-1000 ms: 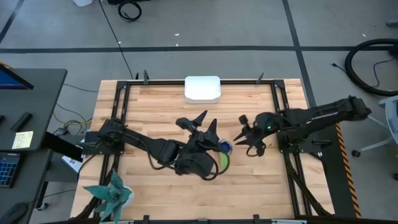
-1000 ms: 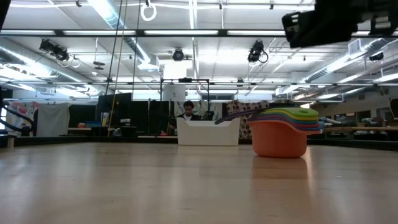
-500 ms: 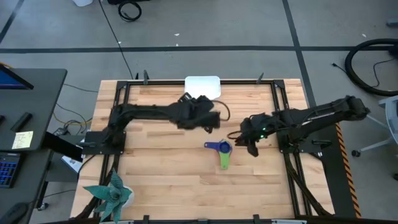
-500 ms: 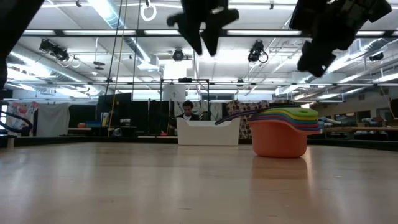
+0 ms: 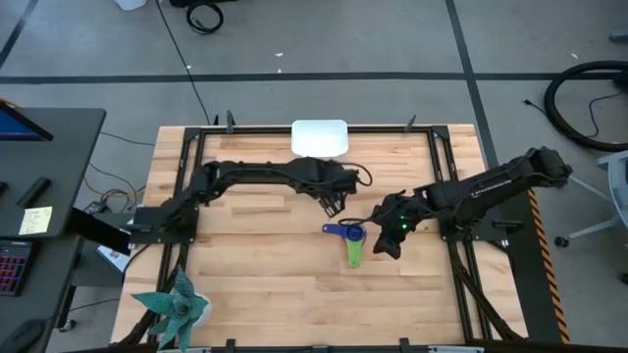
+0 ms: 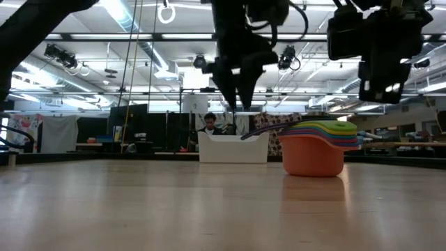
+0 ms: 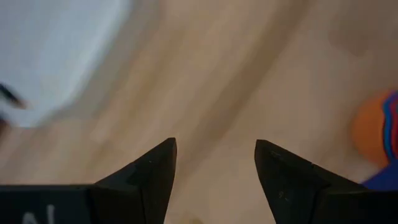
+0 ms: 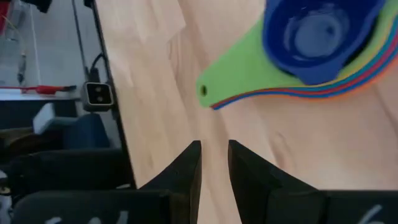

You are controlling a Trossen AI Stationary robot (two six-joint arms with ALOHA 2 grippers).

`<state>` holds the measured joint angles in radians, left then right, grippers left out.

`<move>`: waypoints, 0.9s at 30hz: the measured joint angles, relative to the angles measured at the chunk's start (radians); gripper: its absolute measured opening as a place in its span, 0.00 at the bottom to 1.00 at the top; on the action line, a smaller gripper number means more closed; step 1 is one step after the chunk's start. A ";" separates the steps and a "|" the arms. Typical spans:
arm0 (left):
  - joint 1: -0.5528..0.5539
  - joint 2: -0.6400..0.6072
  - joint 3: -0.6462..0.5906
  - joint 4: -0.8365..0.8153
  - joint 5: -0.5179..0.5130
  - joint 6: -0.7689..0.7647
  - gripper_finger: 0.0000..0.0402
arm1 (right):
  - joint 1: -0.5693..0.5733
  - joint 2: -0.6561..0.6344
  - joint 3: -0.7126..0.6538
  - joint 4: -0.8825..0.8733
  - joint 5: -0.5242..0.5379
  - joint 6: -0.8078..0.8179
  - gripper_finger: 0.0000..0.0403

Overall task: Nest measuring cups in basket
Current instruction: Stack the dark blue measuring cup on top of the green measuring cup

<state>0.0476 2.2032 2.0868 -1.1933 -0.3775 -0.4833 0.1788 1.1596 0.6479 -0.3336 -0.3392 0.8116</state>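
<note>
No readable text or labels.

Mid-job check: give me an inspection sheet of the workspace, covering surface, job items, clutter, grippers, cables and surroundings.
Surface: wooden table, bare around the stack.
Job's things: nested measuring cups stand on the table, outside the white basket at the far edge.
Clutter: potted plant at the near left corner.
Grippers: left gripper open, empty, between basket and cups; right gripper narrowly open, empty, beside the cups.
Cables: coil on the floor, right.
Surroundings: desk at left; person beyond the table.
</note>
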 joint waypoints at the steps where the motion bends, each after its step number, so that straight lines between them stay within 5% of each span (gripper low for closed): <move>1: 0.000 0.015 -0.001 0.006 0.027 0.015 0.55 | 0.006 0.000 0.000 -0.001 -0.003 0.016 0.21; 11: -0.020 0.135 -0.001 0.072 0.113 0.087 0.55 | 0.042 0.065 0.000 0.004 -0.007 0.106 0.21; 27: -0.058 0.198 -0.002 0.087 0.242 0.113 0.55 | 0.052 0.297 0.000 0.246 -0.057 0.081 0.20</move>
<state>-0.0101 2.4016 2.0850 -1.1064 -0.1354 -0.3698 0.2310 1.4570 0.6476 -0.0875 -0.3967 0.8921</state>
